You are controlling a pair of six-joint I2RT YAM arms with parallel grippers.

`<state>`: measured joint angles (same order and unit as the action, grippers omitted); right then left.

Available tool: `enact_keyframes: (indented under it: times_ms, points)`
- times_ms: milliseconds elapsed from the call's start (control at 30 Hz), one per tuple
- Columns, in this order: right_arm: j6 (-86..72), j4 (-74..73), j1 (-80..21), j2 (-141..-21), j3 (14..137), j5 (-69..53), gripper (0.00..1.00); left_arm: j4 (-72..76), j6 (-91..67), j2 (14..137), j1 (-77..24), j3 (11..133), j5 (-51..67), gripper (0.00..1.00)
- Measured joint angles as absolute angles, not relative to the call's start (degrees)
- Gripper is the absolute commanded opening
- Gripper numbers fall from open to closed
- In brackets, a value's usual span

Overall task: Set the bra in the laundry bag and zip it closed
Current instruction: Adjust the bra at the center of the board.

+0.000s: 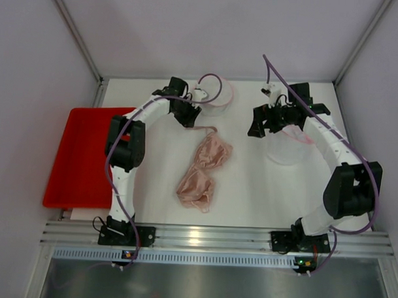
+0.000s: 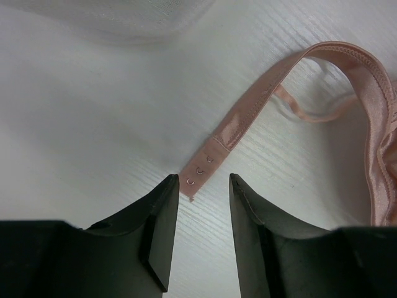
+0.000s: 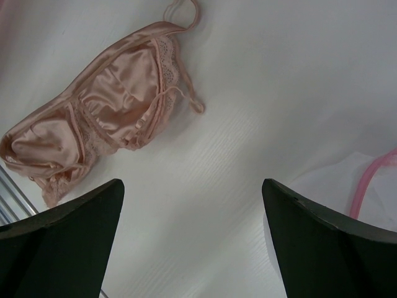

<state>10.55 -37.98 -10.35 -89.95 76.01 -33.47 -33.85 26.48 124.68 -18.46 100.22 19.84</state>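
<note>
L hand by bra, lengthwise near-far

Over on the left sits a red tray, flat and shallow, its long side running front to back, hard against the left wall. Beside it, the white table fills the middle, and up close its surface shows a fine straight grain. Along the near edge runs a slotted aluminium rail, and below that a dull grey metal sheet. Pale panels close in the back and right, with metal posts slanting up at the far corners.
</note>
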Motion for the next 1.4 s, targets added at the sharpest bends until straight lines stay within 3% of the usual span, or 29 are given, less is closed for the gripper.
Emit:
enact_keyframes:
  times_ms: [167,433,500,633,833,1200,1400]
  points:
    - [10.9,-38.1,-10.3,-89.9,75.7,-33.5,0.96,-33.8,29.2,124.7,-18.3,100.2,21.2,0.52]
    - [11.0,-38.1,-10.3,-89.9,75.7,-32.9,0.97,-33.5,32.0,127.7,-17.3,100.2,22.5,0.52]
    - [11.2,-38.2,-10.3,-89.9,75.7,-32.8,0.97,-32.4,32.7,128.2,-17.1,100.4,22.6,0.49]
    - [11.6,-38.2,-10.3,-89.9,75.7,-32.6,0.97,-31.8,33.7,128.5,-16.9,100.4,22.7,0.22]
    - [12.0,-38.2,-10.1,-89.9,75.7,-32.6,0.97,-31.3,35.8,128.1,-16.8,99.4,24.1,0.01]
    - [12.0,-38.2,-10.0,-89.3,75.5,-32.6,0.97,-34.2,31.8,127.4,-17.0,103.0,25.0,0.00]
    - [11.9,-38.4,-10.0,-87.7,75.0,-32.6,0.96,-34.5,28.1,118.9,-18.3,104.4,28.3,0.00]
